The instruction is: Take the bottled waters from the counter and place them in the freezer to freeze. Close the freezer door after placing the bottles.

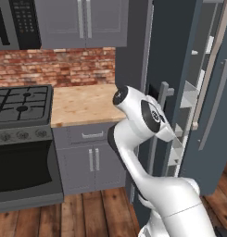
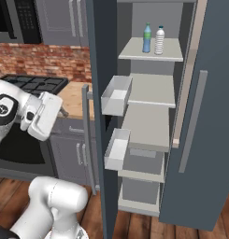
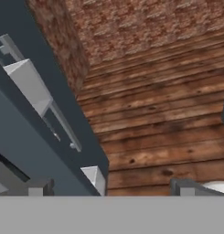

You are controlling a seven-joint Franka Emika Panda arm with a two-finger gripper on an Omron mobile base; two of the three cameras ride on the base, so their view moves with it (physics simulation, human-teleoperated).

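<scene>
Leftmost, the counter (image 1: 82,104) lies bare beside the stove (image 1: 22,104). Next comes the gripper (image 3: 111,187), jaws spread wide and holding nothing, on the outer side of the door (image 2: 98,84). That door stands open, its handle (image 2: 86,135) running vertically just to the gripper's right, so the closing push likely goes rightward against that outer face. Farther right, both bottles (image 2: 153,39) stand upright, side by side, on the top shelf (image 2: 151,55) of the freezer (image 2: 148,93).

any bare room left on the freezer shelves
The top shelf is free left of the two bottles. The shelf below looks fully bare. The door bins crowd the left edge.
</scene>
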